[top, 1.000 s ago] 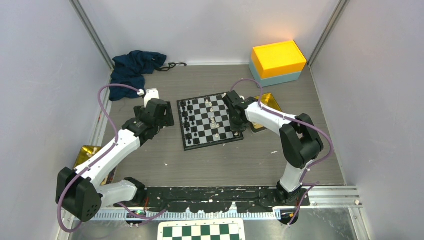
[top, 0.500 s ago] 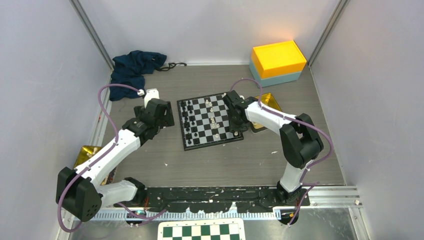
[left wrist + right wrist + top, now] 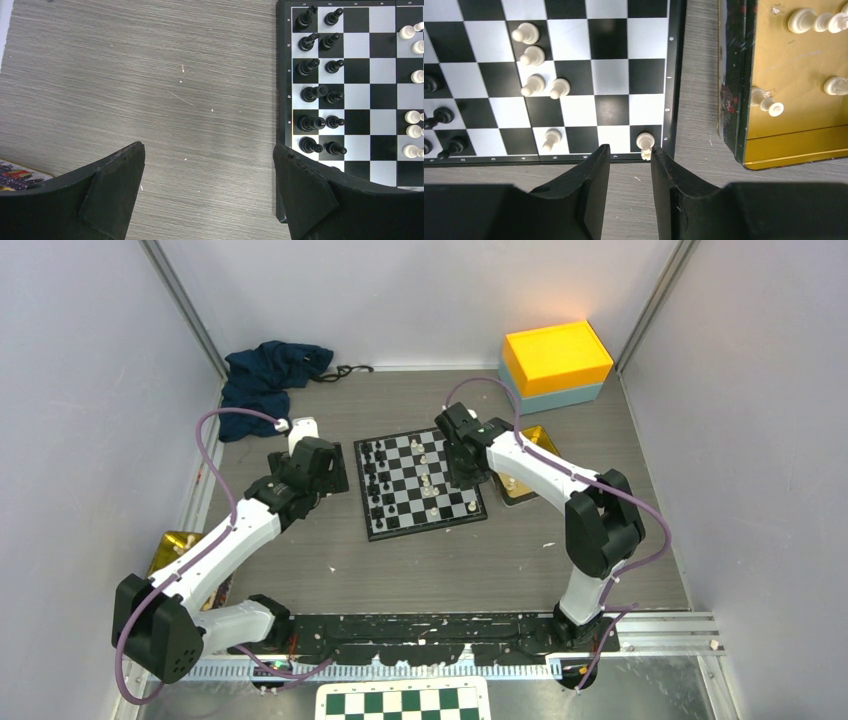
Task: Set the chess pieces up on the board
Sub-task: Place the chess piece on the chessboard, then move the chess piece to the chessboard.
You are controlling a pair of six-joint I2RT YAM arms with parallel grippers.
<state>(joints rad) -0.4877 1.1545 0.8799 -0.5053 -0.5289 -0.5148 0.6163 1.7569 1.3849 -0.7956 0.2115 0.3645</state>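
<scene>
Tiny cream-white chess piece [image 3: 644,141] at board corner: likely light, tippy, slick; pinch stem. Empty, jaws apart: right gripper [image 3: 630,150], left gripper [image 3: 209,150].

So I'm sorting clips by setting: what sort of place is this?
Probably a lab robot cell: plain walls box in the table, and two arms are bolted at its edge.

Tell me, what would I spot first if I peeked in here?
The bright yellow box in the far right corner jumps out first. Next comes the little chessboard in the middle, with black pieces lined along its left side and white pieces scattered further right. The left arm and the right arm flank it.
</scene>
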